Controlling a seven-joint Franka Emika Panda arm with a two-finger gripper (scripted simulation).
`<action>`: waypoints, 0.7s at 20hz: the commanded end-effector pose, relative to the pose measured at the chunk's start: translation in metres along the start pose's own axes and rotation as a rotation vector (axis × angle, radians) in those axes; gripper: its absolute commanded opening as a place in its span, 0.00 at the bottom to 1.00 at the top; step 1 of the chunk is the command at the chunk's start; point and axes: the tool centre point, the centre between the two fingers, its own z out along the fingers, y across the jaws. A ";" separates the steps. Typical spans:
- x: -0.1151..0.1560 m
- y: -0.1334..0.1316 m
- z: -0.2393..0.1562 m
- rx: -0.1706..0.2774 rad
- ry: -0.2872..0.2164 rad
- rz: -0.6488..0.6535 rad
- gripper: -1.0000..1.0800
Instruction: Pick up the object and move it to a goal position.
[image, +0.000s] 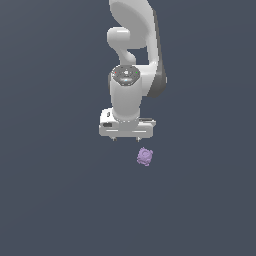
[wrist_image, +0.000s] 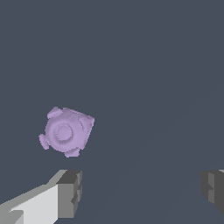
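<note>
The gripper (image: 127, 138) is hanging with its jaws spread wide and nothing between them, so the pick-up is not yet done. The little purple lump (image: 145, 156) is sitting on the bare grey floor (image: 50, 200), just off to the exterior view's right of the fingers (wrist_image: 70, 192) (outside the gap, not under it). Lining up, grasping, lifting and carrying it to the goal are all looking left to do
</note>
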 end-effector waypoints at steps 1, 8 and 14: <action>0.000 0.000 0.000 0.000 0.000 0.000 0.96; 0.007 -0.006 0.001 -0.021 0.009 -0.029 0.96; 0.008 -0.007 0.001 -0.025 0.011 -0.036 0.96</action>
